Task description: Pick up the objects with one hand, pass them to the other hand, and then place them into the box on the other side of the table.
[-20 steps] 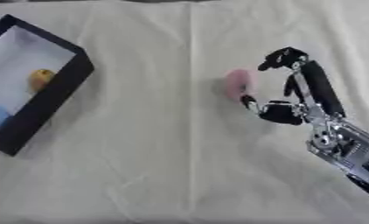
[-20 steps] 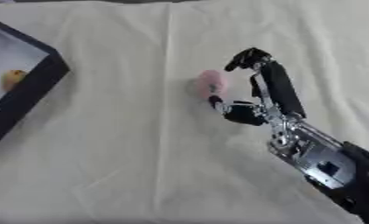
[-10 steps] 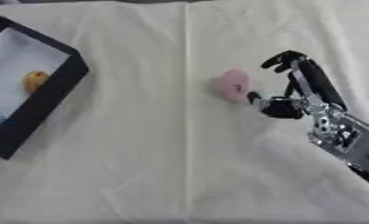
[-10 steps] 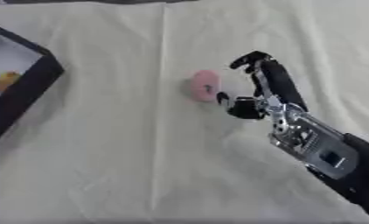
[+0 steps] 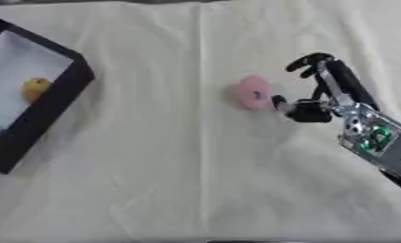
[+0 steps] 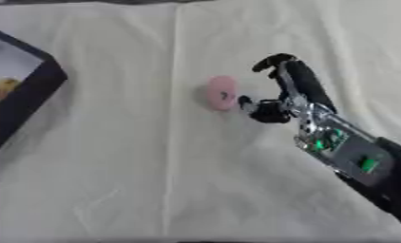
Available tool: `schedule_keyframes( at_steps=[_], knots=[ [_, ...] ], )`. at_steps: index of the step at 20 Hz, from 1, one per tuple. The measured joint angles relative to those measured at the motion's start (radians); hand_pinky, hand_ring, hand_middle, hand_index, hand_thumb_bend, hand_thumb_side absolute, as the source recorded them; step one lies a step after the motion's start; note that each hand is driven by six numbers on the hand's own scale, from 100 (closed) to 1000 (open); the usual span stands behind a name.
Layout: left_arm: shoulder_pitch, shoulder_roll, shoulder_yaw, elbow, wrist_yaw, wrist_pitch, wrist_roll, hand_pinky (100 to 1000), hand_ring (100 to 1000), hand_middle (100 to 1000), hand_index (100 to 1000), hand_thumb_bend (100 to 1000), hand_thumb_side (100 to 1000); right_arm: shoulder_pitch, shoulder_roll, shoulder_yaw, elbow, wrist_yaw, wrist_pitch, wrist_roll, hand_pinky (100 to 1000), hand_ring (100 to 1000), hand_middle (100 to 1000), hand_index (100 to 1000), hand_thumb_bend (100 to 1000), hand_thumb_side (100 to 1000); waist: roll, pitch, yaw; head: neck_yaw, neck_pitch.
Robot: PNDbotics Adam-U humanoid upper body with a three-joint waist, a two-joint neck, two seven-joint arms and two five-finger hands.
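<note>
A small pink rounded object (image 5: 253,92) lies on the cream cloth near the middle of the table. My right hand (image 5: 320,92) is just to its right, fingers curved and apart, thumb tip close to the object but not closed around it. The black box (image 5: 46,102) with a white floor stands at the left edge. It holds a yellow-orange object (image 5: 35,88) and something blue at its near corner. My left hand shows in neither view.
A cream tablecloth (image 5: 154,180) covers the table, with a fold line running from far to near down the middle. The right forearm (image 6: 353,156) crosses the lower right corner.
The whole picture has shifted, so the camera has moved. My right hand stays beside the pink object, open, but has drawn back a little, turned and opened wider.
</note>
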Motion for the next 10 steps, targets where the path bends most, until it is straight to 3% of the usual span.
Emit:
schedule_keyframes(
  at_steps=[5,10],
  knots=[
    [-0.008,0.001,-0.004,-0.007,-0.005,-0.003,-0.007,880,657,590,715,100,304,-0.009,-0.006,0.001,0.000,-0.009,-0.042,0.027,410,772,776,725,570,133,0.000,0.000,0.009,-0.006,0.000],
    [-0.008,0.010,-0.004,-0.010,-0.011,-0.004,-0.010,878,657,588,715,100,301,-0.009,-0.010,0.001,0.000,-0.014,-0.072,0.045,413,773,772,717,565,133,-0.003,0.000,0.015,-0.008,0.000]
  ],
)
